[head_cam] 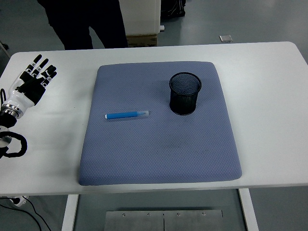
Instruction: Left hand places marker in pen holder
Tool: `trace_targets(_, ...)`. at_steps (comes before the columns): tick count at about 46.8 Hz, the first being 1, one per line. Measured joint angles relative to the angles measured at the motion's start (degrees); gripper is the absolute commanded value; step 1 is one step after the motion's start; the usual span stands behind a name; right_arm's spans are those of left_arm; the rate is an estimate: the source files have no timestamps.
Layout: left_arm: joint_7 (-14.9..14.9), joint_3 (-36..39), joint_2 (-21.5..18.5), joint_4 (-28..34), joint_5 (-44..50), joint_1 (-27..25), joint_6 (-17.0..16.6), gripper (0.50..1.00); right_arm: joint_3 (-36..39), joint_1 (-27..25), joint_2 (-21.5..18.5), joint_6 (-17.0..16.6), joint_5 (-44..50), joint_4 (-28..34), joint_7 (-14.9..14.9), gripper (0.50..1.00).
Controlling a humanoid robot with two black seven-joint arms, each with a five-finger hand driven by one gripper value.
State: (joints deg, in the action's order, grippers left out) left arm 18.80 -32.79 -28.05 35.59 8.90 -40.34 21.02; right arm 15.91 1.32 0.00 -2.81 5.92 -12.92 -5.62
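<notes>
Blue pad (159,154) nearest you carries the marker (127,115) lying left-to-right, well right of your left hand (34,79) (fingers spread, holding nothing), its clear end probably the cap, toward the pen holder (185,93).

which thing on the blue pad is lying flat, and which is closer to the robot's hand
The blue marker lies flat on the pad and is closer to the left hand. The black mesh pen holder stands upright, farther right.

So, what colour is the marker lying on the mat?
The marker is blue with a clear, pale cap end, seen in the head view.
</notes>
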Motion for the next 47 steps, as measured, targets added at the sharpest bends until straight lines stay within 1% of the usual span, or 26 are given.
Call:
trace_targets(7,-0.29,0.04,-0.07,0.00,0.14,-0.10,-1.55,1.000,0.00,0.00,0.00,0.00,-0.01,0.00,0.00,1.000)
trace_targets(12,-0.34,0.05,-0.07,0.00,0.11,-0.10,-1.67,1.000,0.00,0.00,0.00,0.00,0.00,0.00,0.00,1.000)
trace_targets(22,-0.34,0.04,0.40,0.00,0.19,-0.26,-1.01,1.000,0.00,0.00,0.00,-0.02,0.00,0.00,0.00,1.000)
trace_targets(28,-0.34,0.01,1.14,-0.03,0.00,-0.79,1.15,1.000,0.00,0.00,0.00,-0.02,0.04,0.00,0.00,1.000)
trace_targets(32,-0.25,0.01,1.26,-0.04,-0.10,-0.45,1.60,1.000,0.00,0.00,0.00,-0.02,0.05,0.00,0.00,1.000)
trace_targets(34,-0.17,0.04,1.49,-0.04,-0.09,-0.15,1.57,1.000,0.00,0.00,0.00,-0.02,0.03,0.00,0.00,1.000)
trace_targets(39,-0.01,0.03,4.04,0.03,0.43,0.14,1.44,1.000,0.01,-0.01,0.00,-0.01,0.00,0.01,0.00,1.000)
trace_targets(44,0.00,0.03,4.37,0.02,0.31,-0.26,1.03,1.000,0.00,-0.01,0.00,-0.02,0.02,0.00,0.00,1.000)
trace_targets(47,0.02,0.09,3.79,0.01,-0.13,-0.64,0.92,1.000,0.00,0.01,0.00,-0.01,0.01,-0.01,0.00,1.000)
